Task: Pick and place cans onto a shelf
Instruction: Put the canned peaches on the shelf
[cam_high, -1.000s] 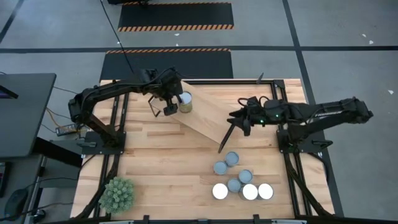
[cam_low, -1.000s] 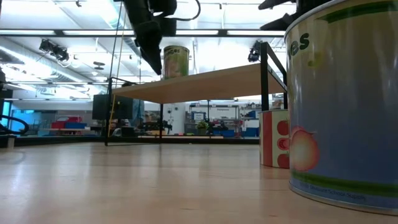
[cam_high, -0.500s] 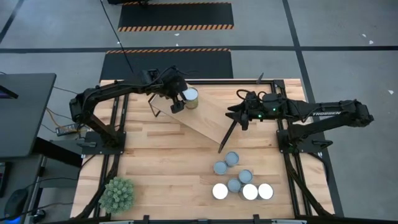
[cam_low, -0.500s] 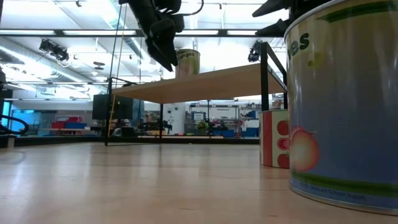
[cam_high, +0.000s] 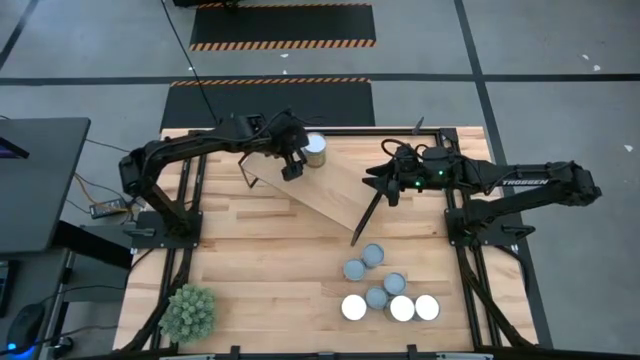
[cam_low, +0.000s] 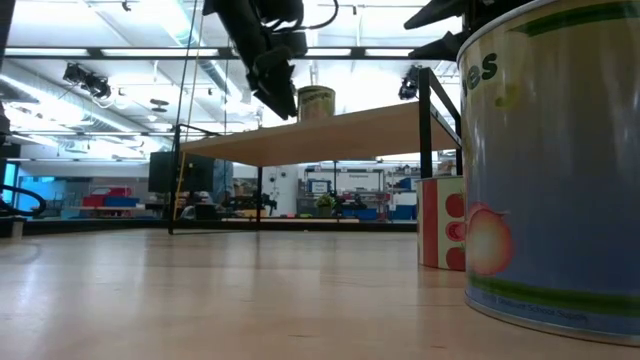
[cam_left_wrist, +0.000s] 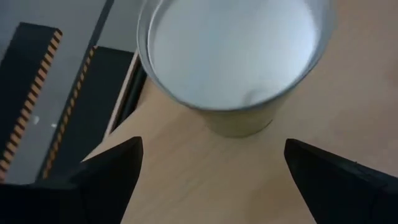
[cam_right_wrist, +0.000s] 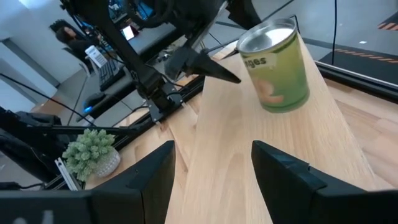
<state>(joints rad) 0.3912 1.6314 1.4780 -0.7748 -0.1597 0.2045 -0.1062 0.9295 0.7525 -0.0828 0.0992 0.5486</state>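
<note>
One can (cam_high: 316, 152) stands upright on its base on the far left end of the shelf (cam_high: 345, 190). It also shows in the low view (cam_low: 316, 103), the left wrist view (cam_left_wrist: 230, 56) and the right wrist view (cam_right_wrist: 275, 63). My left gripper (cam_high: 293, 166) is open just left of this can, and its fingertips (cam_left_wrist: 134, 149) stand apart from the can's base. My right gripper (cam_high: 384, 186) is open and empty over the shelf's right part. Several more cans (cam_high: 380, 290) stand grouped on the table near the front right. My left gripper slants down at the can from the table's left. In the left wrist view bare wood shows between each fingertip and the can's base (cam_left_wrist: 242, 127). Whether any part of the gripper touches the can's wall, I cannot tell.
A spiky green plant ball (cam_high: 188, 312) sits at the table's front left. In the low view a big can (cam_low: 550, 170) fills the right foreground, with a red-labelled one (cam_low: 444, 236) behind it. The shelf's black legs (cam_high: 362, 222) reach down to the table.
My left gripper has gone along the shelf toward the table's right and far edge. The can on the shelf has moved the same way ahead of it, staying upright. My right gripper has shifted slightly toward the far edge.
</note>
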